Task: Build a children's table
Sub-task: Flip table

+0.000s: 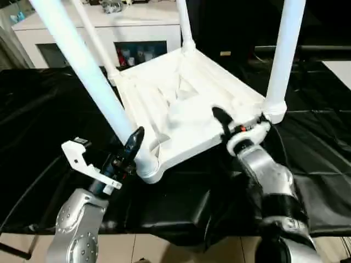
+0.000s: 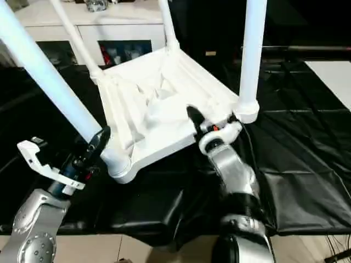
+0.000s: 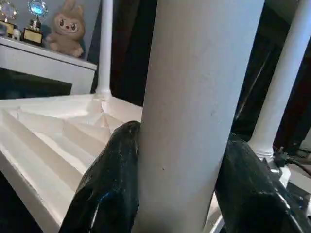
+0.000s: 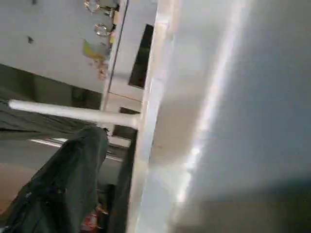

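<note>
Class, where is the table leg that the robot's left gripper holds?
The nearest leg rises from the near-left corner socket of the upturned tabletop, with the left gripper clamped around it just above the socket.

Silver forearms, black-fingered left pincer (image 1: 133,143) (white bracket, orange marking).

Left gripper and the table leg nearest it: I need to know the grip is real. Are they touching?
Touching. The left wrist view shows both black fingers pressed against either side of the white leg, no gap visible.
</note>
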You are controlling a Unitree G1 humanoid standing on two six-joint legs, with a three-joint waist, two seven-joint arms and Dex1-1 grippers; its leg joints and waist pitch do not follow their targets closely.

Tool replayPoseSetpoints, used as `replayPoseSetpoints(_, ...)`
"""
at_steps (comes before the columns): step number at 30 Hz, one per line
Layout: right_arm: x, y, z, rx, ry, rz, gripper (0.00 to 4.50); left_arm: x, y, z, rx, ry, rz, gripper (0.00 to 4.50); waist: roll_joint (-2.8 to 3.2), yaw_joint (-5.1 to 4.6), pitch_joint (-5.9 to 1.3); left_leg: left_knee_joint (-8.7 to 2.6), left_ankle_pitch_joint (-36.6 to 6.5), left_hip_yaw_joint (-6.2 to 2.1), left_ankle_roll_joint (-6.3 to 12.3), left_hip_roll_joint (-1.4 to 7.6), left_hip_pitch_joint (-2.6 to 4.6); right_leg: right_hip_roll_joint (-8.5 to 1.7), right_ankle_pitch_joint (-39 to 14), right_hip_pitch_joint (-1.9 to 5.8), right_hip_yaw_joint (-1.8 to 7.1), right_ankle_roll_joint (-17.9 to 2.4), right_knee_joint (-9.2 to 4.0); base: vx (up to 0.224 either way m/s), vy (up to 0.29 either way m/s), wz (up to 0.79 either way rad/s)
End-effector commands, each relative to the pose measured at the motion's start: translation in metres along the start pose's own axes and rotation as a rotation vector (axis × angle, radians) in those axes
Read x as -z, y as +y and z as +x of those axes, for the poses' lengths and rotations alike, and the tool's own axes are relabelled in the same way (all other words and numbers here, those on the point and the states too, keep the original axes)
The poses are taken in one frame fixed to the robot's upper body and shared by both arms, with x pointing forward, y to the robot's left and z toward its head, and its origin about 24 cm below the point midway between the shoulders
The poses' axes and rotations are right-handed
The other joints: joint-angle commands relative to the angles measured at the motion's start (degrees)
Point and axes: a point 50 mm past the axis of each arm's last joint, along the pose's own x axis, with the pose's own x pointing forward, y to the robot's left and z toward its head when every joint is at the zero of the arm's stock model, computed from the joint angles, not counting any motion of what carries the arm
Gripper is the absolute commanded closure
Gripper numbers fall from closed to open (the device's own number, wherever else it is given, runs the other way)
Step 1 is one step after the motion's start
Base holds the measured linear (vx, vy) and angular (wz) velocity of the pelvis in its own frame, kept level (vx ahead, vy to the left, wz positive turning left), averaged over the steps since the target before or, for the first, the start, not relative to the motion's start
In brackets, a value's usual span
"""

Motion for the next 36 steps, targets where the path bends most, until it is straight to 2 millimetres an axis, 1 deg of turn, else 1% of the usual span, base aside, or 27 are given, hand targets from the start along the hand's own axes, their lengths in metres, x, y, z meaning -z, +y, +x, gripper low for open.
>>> replayPoseSetpoints(1, 0.0, 0.004, 0.005, -0.023, -0.008, 0.023, 0.51, 0.01, -0.006, 0.001, 0.012, -0.008, -0.167, 2.58, -1.8, 0.01, -3.2, -3.5, -5.7, -0.49, 2.58, 2.51, 0.56, -3.91, -8.3, 2.18, 2.01, -8.8, -3.9, 0.0, 0.0, 0.0)
replayPoseSetpoints(2, -0.001, 0.004, 0.005, -0.027, -0.009, 0.025, 0.68, 0.011, -0.006, 0.001, 0.011, -0.008, -0.166, 2.58, -1.84, 0.01, -3.15, -3.53, -5.9, -0.5, 2.57, 2.55, 0.56, -3.95, -8.5, 2.18, 2.02, -8.9, -3.95, 0.0, 0.0, 0.0)
replayPoseSetpoints(4, -0.001, 0.003, 0.006, -0.028, -0.011, 0.027, 0.76, 0.01, -0.005, 0.0, 0.008, -0.009, -0.165, 2.58, -1.97, -0.01, -3.16, -3.51, -5.8, -0.5, 2.64, 2.55, 0.53, -3.99, -8.6, 2.28, 2.01, -9.1, -3.92, 0.0, 0.0, 0.0)
replayPoseSetpoints(6, -0.001, 0.003, 0.007, -0.021, -0.009, 0.029, 0.85, 0.01, -0.005, 0.0, 0.005, -0.01, -0.163, 2.58, -1.98, -0.05, -3.14, -3.5, -5.8, -0.49, 2.72, 2.54, 0.54, -3.97, -8.7, 2.23, 2.0, -9.2, -3.92, 0.0, 0.0, 0.0)
replayPoseSetpoints(7, -0.001, 0.003, 0.007, -0.022, -0.009, 0.029, 1.11, 0.01, -0.005, 0.0, 0.004, -0.01, -0.163, 2.58, -1.91, -0.07, -3.15, -3.49, -5.8, -0.5, 2.78, 2.57, 0.61, -3.98, -8.8, 2.2, 1.98, -9.3, -3.91, 0.0, 0.0, 0.0)
replayPoseSetpoints(10, -0.001, 0.002, 0.008, -0.024, -0.009, 0.03, 1.21, 0.01, -0.004, -0.001, 0.003, -0.009, -0.161, 2.58, -1.95, -0.13, -3.13, -3.46, -5.9, -0.47, 2.81, 2.56, 0.59, -3.95, -8.9, 2.21, 2.0, -9.3, -3.91, 0.0, 0.0, 0.0)
replayPoseSetpoints(11, -0.001, 0.002, 0.008, -0.024, -0.006, 0.027, 1.26, 0.01, -0.004, -0.001, 0.002, -0.009, -0.16, 2.58, -1.85, -0.14, -3.16, -3.45, -5.7, -0.5, 2.84, 2.57, 0.6, -3.95, -8.6, 2.21, 2.0, -9.3, -3.88, 0.0, 0.0, 0.0)
replayPoseSetpoints(12, -0.001, 0.002, 0.008, -0.024, -0.004, 0.025, 1.39, 0.01, -0.004, -0.001, 0.0, -0.009, -0.16, 2.58, -1.88, -0.16, -3.15, -3.44, -5.7, -0.48, 2.88, 2.57, 0.6, -3.94, -8.6, 2.2, 1.99, -9.4, -3.89, 0.0, 0.0, 0.0)
replayPoseSetpoints(13, -0.001, 0.001, 0.008, -0.024, -0.004, 0.024, 1.53, 0.01, -0.004, -0.001, -0.001, -0.008, -0.157, 2.58, -1.73, -0.2, -3.11, -3.45, -6.0, -0.47, 2.82, 2.56, 0.59, -3.92, -8.8, 2.17, 1.99, -9.6, -3.96, 0.0, 0.0, 0.0)
replayPoseSetpoints(15, -0.001, 0.001, 0.008, -0.025, -0.007, 0.021, 1.68, 0.01, -0.003, -0.002, -0.001, -0.007, -0.155, 2.58, -1.78, -0.23, -3.14, -3.46, -6.1, -0.5, 2.76, 2.59, 0.61, -3.93, -8.8, 2.22, 1.98, -9.6, -3.91, 0.0, 0.0, 0.0)
replayPoseSetpoints(16, -0.001, 0.001, 0.009, -0.025, -0.009, 0.019, 1.68, 0.01, -0.003, -0.002, -0.001, -0.006, -0.154, 2.58, -1.79, -0.22, -3.14, -3.44, -6.2, -0.47, 2.78, 2.59, 0.62, -3.95, -8.9, 2.2, 1.99, -9.7, -3.94, 0.0, 0.0, 0.0)
replayPoseSetpoints(17, -0.002, 0.001, 0.009, -0.025, -0.015, 0.015, 1.92, 0.01, -0.003, -0.002, -0.003, -0.006, -0.153, 2.58, -1.85, -0.22, -3.14, -3.44, -6.2, -0.49, 2.76, 2.57, 0.59, -3.98, -8.9, 2.26, 2.0, -9.7, -3.93, 0.0, 0.0, 0.0)
replayPoseSetpoints(18, -0.003, 0.001, 0.008, -0.022, -0.019, 0.0, 1.92, 0.01, -0.002, -0.002, -0.004, -0.006, -0.153, 2.58, -1.84, -0.2, -3.15, -3.43, -6.1, -0.49, 2.79, 2.57, 0.59, -3.96, -8.8, 2.25, 2.0, -9.7, -3.91, 0.0, 0.0, 0.0)
replayPoseSetpoints(19, -0.005, 0.002, 0.008, -0.024, -0.021, -0.05, 2.01, 0.011, -0.001, -0.002, -0.01, -0.008, -0.151, 2.58, -1.59, -0.25, -3.15, -3.39, -5.9, -0.49, 2.81, 2.55, 0.6, -3.9, -8.5, 2.17, 1.99, -9.7, -3.92, 0.0, 0.0, 0.0)
replayPoseSetpoints(21, -0.005, 0.003, 0.008, -0.026, -0.021, -0.069, 2.08, 0.011, 0.0, -0.002, -0.012, -0.009, -0.151, 2.58, -1.68, -0.29, -3.17, -3.38, -6.1, -0.5, 2.59, 2.58, 0.6, -3.89, -8.4, 2.23, 1.95, -9.9, -3.88, 0.0, 0.0, 0.0)
replayPoseSetpoints(23, -0.006, 0.005, 0.007, -0.04, -0.027, -0.077, 2.29, 0.011, 0.0, -0.002, -0.015, -0.01, -0.15, 2.58, -1.61, -0.29, -3.13, -3.42, -6.6, -0.5, 2.69, 2.58, 0.66, -3.9, -8.9, 2.21, 1.99, -9.9, -3.93, 0.0, 0.0, 0.0)
replayPoseSetpoints(26, -0.01, 0.009, 0.004, -0.057, -0.039, -0.103, 2.39, 0.011, 0.001, -0.004, -0.018, -0.012, -0.15, 2.58, -1.67, -0.26, -3.18, -3.4, -6.1, -0.51, 2.76, 2.6, 0.63, -3.86, -8.3, 2.25, 2.04, -9.6, -3.88, 0.0, 0.0, 0.0)
replayPoseSetpoints(27, -0.011, 0.01, 0.003, -0.06, -0.043, -0.107, 2.44, 0.011, 0.001, -0.004, -0.019, -0.012, -0.151, 2.58, -1.52, -0.22, -3.28, -3.35, -5.8, -0.53, 2.85, 2.64, 0.74, -3.85, -7.8, 2.2, 1.99, -9.7, -3.8, 0.0, 0.0, 0.0)
replayPoseSetpoints(29, -0.012, 0.01, 0.001, -0.065, -0.05, -0.102, 2.47, 0.012, 0.001, -0.005, -0.019, -0.011, -0.155, 2.58, -1.58, -0.18, -3.25, -3.34, -5.7, -0.49, 3.0, 2.62, 0.71, -3.79, -7.3, 2.18, 1.99, -9.9, -3.79, 0.0, 0.0, 0.0)
replayPoseSetpoints(30, -0.012, 0.009, 0.001, -0.063, -0.05, -0.105, 2.47, 0.012, 0.001, -0.005, -0.02, -0.011, -0.156, 2.58, -1.38, -0.15, -3.26, -3.32, -5.8, -0.52, 2.96, 2.62, 0.71, -3.82, -7.4, 2.16, 2.0, -9.9, -3.79, 0.0, 0.0, 0.0)
replayPoseSetpoints(32, -0.011, 0.008, 0.001, -0.059, -0.051, -0.108, 2.49, 0.012, 0.0, -0.005, -0.021, -0.009, -0.154, 2.58, -1.49, -0.19, -3.2, -3.38, -6.2, -0.5, 2.82, 2.59, 0.66, -3.81, -7.9, 2.18, 2.0, -9.9, -3.9, 0.0, 0.0, 0.0)
replayPoseSetpoints(34, -0.011, 0.008, 0.001, -0.059, -0.054, -0.113, 2.49, 0.012, 0.004, -0.005, -0.059, -0.008, -0.115, 2.58, -1.49, -0.19, -3.19, -3.41, -6.5, -0.53, 2.65, 2.61, 0.67, -3.81, -8.3, 2.19, 1.99, -9.7, -3.93, 0.0, 0.0, 0.0)
replayPoseSetpoints(35, -0.011, 0.01, 0.001, -0.065, -0.06, -0.118, 2.49, 0.012, 0.008, -0.004, -0.101, -0.015, -0.114, 2.58, -1.5, -0.19, -3.18, -3.43, -6.8, -0.53, 2.55, 2.62, 0.68, -3.85, -8.7, 2.2, 2.02, -9.6, -3.97, 0.0, 0.0, 0.0)
replayPoseSetpoints(36, -0.011, 0.01, 0.001, -0.067, -0.062, -0.119, 2.49, 0.011, 0.009, -0.004, -0.104, -0.019, -0.12, 2.23, -1.51, -0.2, -3.16, -3.42, -6.9, -0.51, 2.48, 2.59, 0.67, -3.83, -8.7, 2.2, 2.02, -9.6, -4.0, 0.0, 0.0, 0.0)
